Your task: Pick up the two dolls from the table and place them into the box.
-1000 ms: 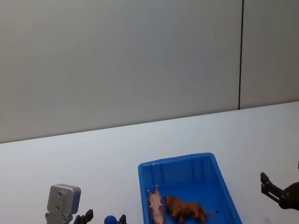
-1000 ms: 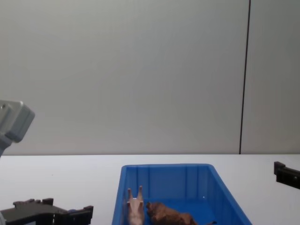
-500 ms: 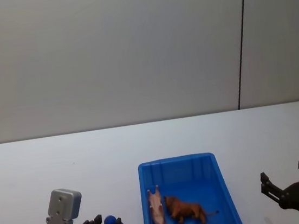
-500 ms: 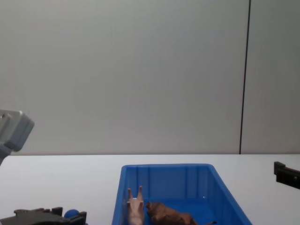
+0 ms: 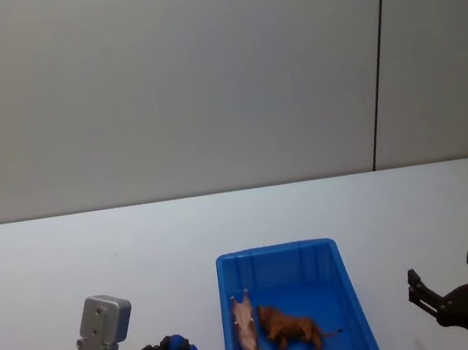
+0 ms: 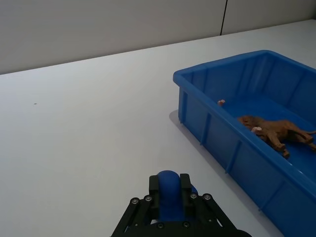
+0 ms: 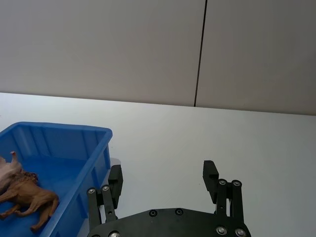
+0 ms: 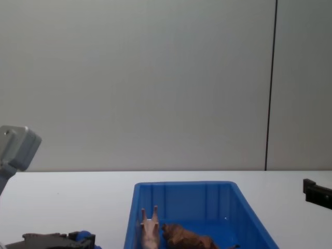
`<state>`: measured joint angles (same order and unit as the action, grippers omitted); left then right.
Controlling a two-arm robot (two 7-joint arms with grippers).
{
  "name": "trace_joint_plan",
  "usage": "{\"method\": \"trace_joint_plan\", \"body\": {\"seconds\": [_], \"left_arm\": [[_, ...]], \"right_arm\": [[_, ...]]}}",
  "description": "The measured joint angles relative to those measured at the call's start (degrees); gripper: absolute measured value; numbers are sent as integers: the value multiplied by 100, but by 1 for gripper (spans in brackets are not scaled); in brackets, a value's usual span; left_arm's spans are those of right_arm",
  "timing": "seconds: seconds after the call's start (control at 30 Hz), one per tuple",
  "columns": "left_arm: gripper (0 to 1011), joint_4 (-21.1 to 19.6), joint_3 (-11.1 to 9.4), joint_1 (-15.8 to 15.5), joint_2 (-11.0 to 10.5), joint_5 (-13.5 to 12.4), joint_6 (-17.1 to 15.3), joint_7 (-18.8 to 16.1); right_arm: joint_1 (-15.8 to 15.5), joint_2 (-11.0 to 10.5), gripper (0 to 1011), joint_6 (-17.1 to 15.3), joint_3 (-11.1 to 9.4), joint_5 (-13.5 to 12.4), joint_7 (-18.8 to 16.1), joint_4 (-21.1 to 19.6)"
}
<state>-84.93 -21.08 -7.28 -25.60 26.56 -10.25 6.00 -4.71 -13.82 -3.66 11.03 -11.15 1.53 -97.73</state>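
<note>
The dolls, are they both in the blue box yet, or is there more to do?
Both are in. The brown doll and the pink doll lie side by side on the floor of the box. The left gripper is shut on a small blue object beside the box. The right gripper is open and empty. No doll is left on the table.

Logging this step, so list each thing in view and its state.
Pink doll: lying in the box.
Brown doll: lying in the box beside it.
Box: upright, open-topped.
Left gripper: shut on the blue object.
Right gripper: open, holding nothing.
</note>
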Motion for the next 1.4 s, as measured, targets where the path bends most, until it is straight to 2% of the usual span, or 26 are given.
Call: {"method": "trace_joint_plan", "body": {"seconds": [0.33, 0.77, 1.0, 1.4], "left_arm": [[192, 69, 16, -96, 48, -75, 129, 170], [119, -315, 153, -207, -43, -247, 306, 398], [84, -501, 186, -326, -45, -350, 376, 710], [58, -565, 137, -614, 120, -396, 463, 1514]], "right_arm": [[0, 0, 1001, 0, 0, 0, 0, 0], [0, 0, 1001, 0, 0, 0, 0, 0], [0, 0, 1001, 0, 0, 0, 0, 0], [0, 0, 1001, 0, 0, 0, 0, 0]]}}
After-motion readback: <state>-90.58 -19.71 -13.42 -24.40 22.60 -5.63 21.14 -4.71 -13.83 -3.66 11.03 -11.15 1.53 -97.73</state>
